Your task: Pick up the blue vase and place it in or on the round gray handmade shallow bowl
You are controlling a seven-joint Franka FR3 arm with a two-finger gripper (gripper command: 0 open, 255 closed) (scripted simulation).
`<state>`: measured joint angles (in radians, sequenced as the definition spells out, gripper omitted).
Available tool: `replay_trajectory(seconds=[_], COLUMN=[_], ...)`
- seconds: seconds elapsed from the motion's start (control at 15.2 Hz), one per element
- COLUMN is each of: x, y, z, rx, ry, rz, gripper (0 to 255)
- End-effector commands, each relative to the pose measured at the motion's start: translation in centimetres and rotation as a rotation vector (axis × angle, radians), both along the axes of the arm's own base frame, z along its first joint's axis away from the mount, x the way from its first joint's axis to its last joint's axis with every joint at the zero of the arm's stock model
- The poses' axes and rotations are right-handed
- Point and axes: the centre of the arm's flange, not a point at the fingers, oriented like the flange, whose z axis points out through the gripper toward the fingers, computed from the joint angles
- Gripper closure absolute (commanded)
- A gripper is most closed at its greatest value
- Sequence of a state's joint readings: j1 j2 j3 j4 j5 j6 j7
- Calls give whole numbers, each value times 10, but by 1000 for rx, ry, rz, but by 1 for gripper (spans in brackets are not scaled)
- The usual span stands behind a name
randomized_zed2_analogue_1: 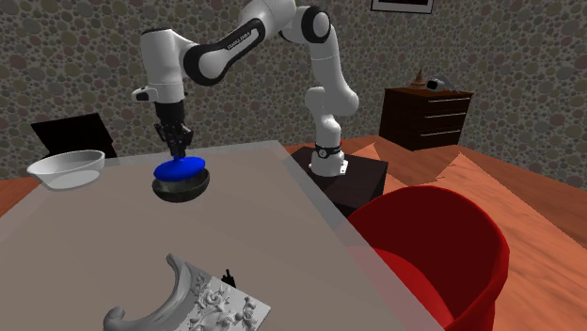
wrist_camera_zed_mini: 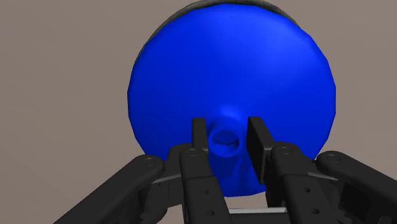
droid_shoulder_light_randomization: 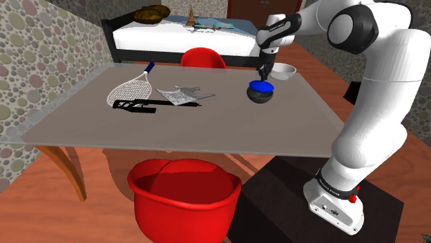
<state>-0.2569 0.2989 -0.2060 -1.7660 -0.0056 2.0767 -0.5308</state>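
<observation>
The blue vase (droid_shoulder_light_randomization: 261,86) (randomized_zed2_analogue_1: 181,169) is wide and flat with a short narrow neck. It rests in the round dark grey bowl (droid_shoulder_light_randomization: 261,99) (randomized_zed2_analogue_1: 179,192) on the table, near the edge closest to the arm. My gripper (droid_shoulder_light_randomization: 264,73) (randomized_zed2_analogue_1: 177,144) (wrist_camera_zed_mini: 227,127) comes straight down on it. Its two fingers stand open on both sides of the neck. In the wrist view the blue vase (wrist_camera_zed_mini: 232,70) covers nearly all of the bowl, leaving a thin strip of grey rim (wrist_camera_zed_mini: 210,4).
A white bowl (droid_shoulder_light_randomization: 283,70) (randomized_zed2_analogue_1: 66,167) sits close beside the grey one. A racket (droid_shoulder_light_randomization: 131,88) and a grey ornate piece (droid_shoulder_light_randomization: 181,94) (randomized_zed2_analogue_1: 188,301) lie farther along the table. A red chair (droid_shoulder_light_randomization: 202,58) (randomized_zed2_analogue_1: 433,244) and a red tub (droid_shoulder_light_randomization: 183,197) stand by the table.
</observation>
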Motion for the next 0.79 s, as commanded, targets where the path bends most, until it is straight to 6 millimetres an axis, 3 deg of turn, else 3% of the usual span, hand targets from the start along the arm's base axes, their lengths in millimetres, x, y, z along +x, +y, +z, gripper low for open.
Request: replay_trajectory(seconds=[0.0,0.4,0.46,0.73], x=[0,0,0,0], y=[0,0,0,0], z=[-4,-4,-5,-4], rx=[0,0,0,0], ry=[-1,-1,-1,-1], rz=[0,0,0,0], gripper=[255,255,0,0])
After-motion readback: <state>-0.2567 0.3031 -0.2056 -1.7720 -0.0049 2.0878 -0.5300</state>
